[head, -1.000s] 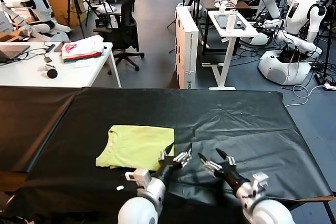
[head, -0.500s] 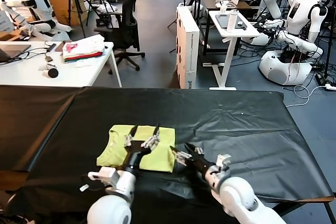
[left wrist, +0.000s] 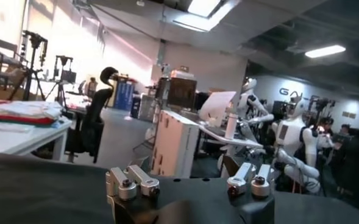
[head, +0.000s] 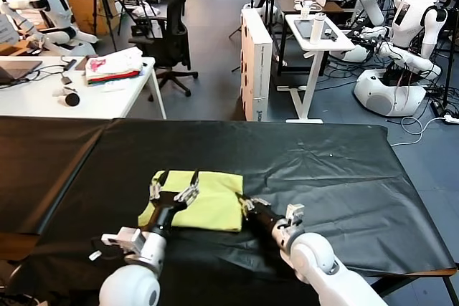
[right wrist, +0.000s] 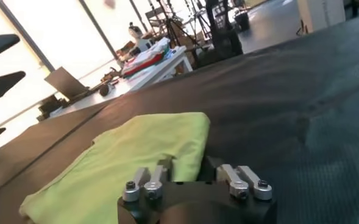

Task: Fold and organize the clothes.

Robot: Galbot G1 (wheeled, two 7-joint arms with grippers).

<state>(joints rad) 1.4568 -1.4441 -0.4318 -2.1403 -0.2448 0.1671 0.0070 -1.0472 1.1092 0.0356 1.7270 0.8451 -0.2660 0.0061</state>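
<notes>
**Closing on the shirt's right edge**

Starting closest in: the right claw (head: pixel 246 208) was low on the black table (head: pixel 344 177), nose right at the middle of the yellow-green T-shirt's right edge. Its fingers were coming together, and from the right wrist view the shirt's folded edge (right wrist: pixel 188 152) sat right at the fingertips, so I'd say it was about to clamp that edge of fabric, though the actual pinch is hidden behind the claw body.

The left claw (head: pixel 173 185) was just over the shirt's left part, fingers spread wide, holding nothing. It was rising away from the shirt.

The shirt itself lay flat, already a tidy rectangle, on the near middle of the table.

Way off behind, on a white desk (head: pixel 43 98), sat a stack of white, pink and red folded clothes (head: pixel 113 66), not in play.
</notes>
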